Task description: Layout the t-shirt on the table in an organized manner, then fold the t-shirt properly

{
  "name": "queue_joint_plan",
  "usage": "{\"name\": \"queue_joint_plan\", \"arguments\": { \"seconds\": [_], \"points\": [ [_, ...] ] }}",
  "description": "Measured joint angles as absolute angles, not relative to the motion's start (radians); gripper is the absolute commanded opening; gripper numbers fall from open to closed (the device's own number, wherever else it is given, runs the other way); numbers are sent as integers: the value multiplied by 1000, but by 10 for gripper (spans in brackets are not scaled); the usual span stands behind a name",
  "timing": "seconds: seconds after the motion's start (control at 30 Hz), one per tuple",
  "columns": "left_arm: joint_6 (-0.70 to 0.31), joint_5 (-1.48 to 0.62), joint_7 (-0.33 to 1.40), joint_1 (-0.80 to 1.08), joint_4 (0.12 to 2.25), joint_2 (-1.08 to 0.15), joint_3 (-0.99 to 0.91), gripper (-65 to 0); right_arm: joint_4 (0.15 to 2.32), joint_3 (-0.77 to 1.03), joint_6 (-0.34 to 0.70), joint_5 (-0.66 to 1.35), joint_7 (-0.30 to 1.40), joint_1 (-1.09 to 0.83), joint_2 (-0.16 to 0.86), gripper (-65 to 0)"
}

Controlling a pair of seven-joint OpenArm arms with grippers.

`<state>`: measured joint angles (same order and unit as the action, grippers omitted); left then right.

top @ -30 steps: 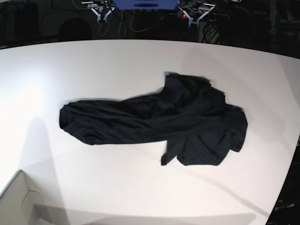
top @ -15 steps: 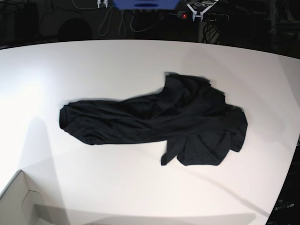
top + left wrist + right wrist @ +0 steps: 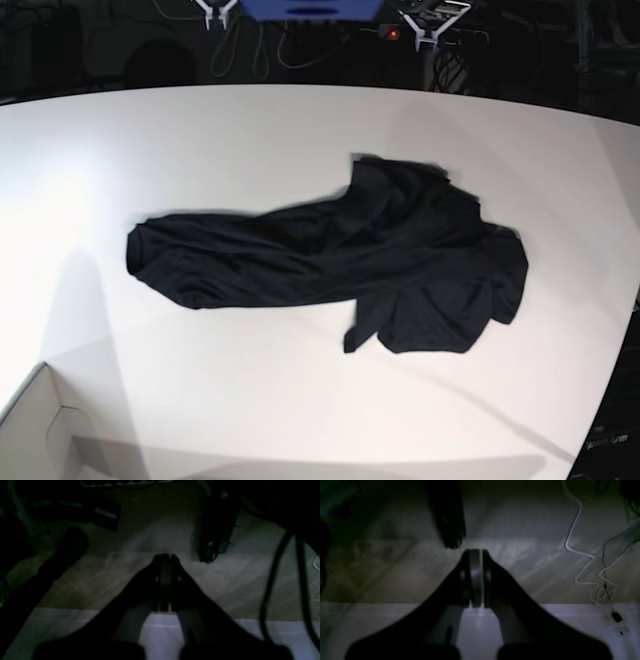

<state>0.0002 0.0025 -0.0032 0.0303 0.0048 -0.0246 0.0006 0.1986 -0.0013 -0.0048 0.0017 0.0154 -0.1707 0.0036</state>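
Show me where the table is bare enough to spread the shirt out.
Bare table lies between the shirt and the far edge, also in front of it, up to the box corner. Tight only at the right edge, near the bunched shirt.

You are looking at the t-shirt (image 3: 340, 265), plain black, lying crumpled and unfolded on the table (image 3: 250, 140), right of center. One part is stretching leftward as a long bunched band; the wider mass is sitting at the right, creased and overlapping itself.
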Motion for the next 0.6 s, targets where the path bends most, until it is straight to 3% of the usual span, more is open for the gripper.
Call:
{"name": "queue_joint_plan", "arguments": {
  "seconds": [0.6],
  "points": [
    [0, 2, 1, 120, 178, -11, 1, -650, 208, -1, 0, 2, 4, -147, 30, -650]
  ]
}}
